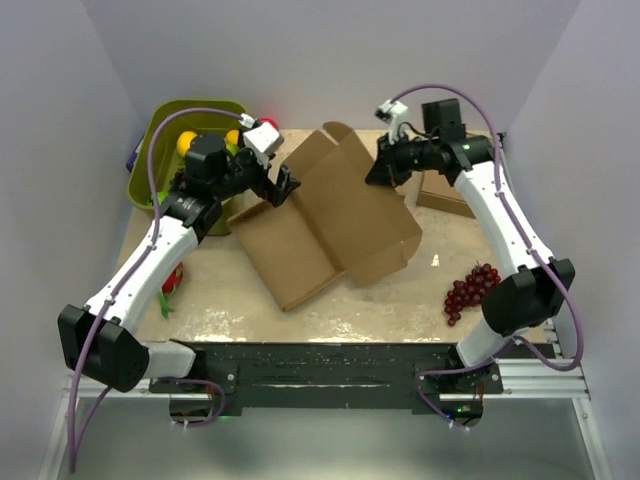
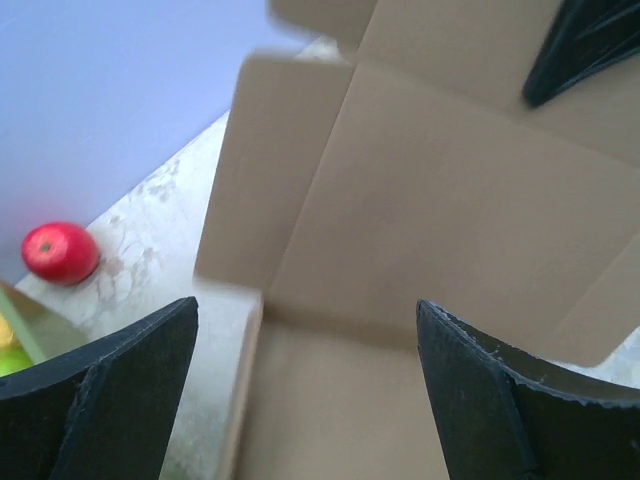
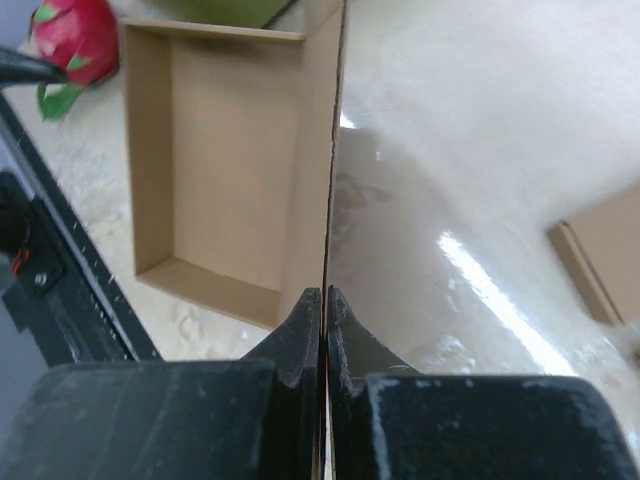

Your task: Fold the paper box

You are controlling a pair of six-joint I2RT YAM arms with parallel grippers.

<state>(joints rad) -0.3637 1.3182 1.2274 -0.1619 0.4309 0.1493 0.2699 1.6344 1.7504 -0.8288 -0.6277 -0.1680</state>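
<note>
The paper box [image 1: 330, 225] is a large brown die-cut cardboard sheet held up partly folded above the middle of the table, with a shallow tray at its near left and flaps raised at the back. My right gripper [image 1: 380, 172] is at its back right edge. In the right wrist view that gripper [image 3: 325, 295] is shut on a thin upright wall of the paper box [image 3: 230, 170], seen edge-on. My left gripper [image 1: 281, 187] hovers at the box's back left corner. Its jaws [image 2: 305, 305] are open over the paper box [image 2: 430, 200] with nothing between them.
A green bin [image 1: 205, 104] with yellow fruit stands at the back left, a red apple [image 1: 268, 122] beside it. A dragon fruit [image 1: 172, 280] lies near left, dark grapes [image 1: 472, 288] near right. A flat brown box [image 1: 445, 195] sits behind the right arm.
</note>
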